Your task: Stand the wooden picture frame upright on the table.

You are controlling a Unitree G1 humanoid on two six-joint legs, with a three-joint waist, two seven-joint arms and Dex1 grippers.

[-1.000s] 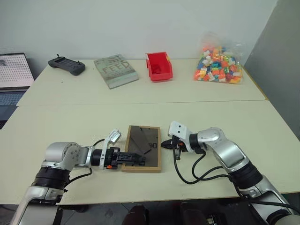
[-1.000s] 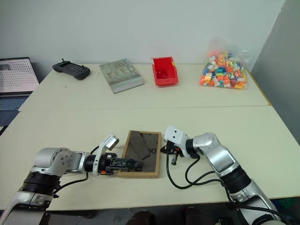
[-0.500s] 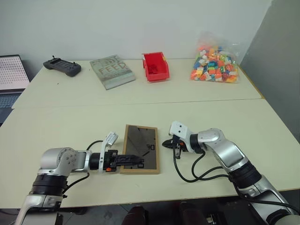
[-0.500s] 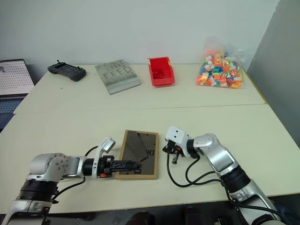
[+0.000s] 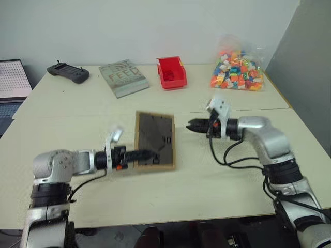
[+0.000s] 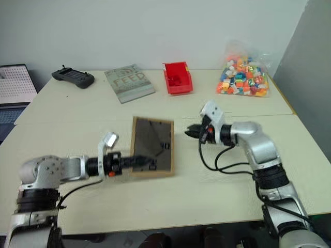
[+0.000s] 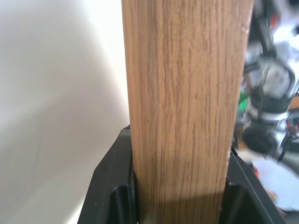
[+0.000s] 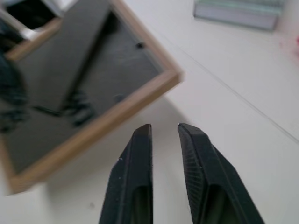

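Pale cream tabletop point(image 5: 232, 170) runs wide under a plain white wall, with a seam across its middle. Along the far half sit a black handheld controller point(image 5: 68, 72), a grey-green book lettered FEED point(image 5: 123, 78), a red bin point(image 5: 172, 73) and a bag of coloured blocks point(image 5: 237, 70); a laptop point(image 5: 13, 85) peeks in at the left edge.

From the head views, the wooden picture frame point(image 5: 154, 140) is tipped up off the near half of the tabletop, dark back panel facing us, its lower edge lifted clear of the surface. The left hand point(image 5: 145, 154) has it by the lower left part. The right hand point(image 5: 192, 124) hovers just beside the frame's upper right corner, apart from it. I'd call this the raising step, frame tilted but not yet standing. Next it wants the stand swung out from the back and the bottom edge settled flat before the left hand releases.

Left wrist view now: light-wood frame edge rises straight between the two black fingers point(image 7: 114, 186), which press on either side of it. That's a firm clamp on the frame.

Right wrist view: two black fingers point(image 8: 138, 172) stand slightly parted with a narrow gap and nothing between them, aimed at bare tabletop just off the frame's corner, the dark back panel and its stand beyond.
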